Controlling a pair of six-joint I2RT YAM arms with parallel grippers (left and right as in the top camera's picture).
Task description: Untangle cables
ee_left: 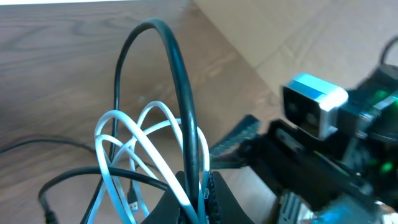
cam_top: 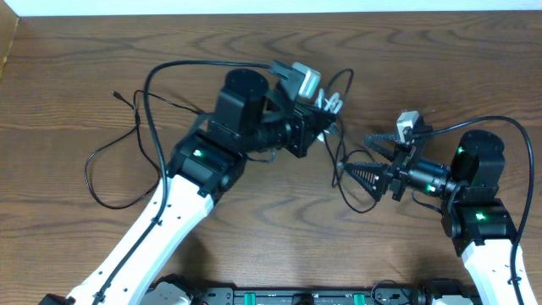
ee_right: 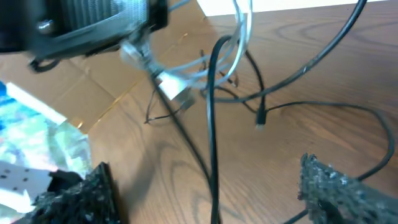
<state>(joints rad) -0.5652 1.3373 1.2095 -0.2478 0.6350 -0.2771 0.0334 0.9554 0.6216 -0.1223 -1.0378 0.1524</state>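
Observation:
My left gripper (cam_top: 329,119) is raised over the table's middle, shut on a black cable (ee_left: 180,81) and the white cable (ee_left: 124,143) together. The white cable's loops (cam_top: 332,100) bunch beside its fingers. From there the black cable (cam_top: 337,165) hangs down to the table. It passes between the fingers of my open right gripper (cam_top: 357,154), touching neither finger (ee_right: 348,186) in the right wrist view, where it runs upright (ee_right: 211,124). A second black cable (cam_top: 91,174) lies in loops on the table at the left. A small plug end (ee_right: 261,118) rests on the wood.
The left arm's thick black wire (cam_top: 182,66) arcs above the left arm. The table's far edge (cam_top: 271,12) runs along the top. A cardboard piece (cam_top: 7,42) sits at the top left corner.

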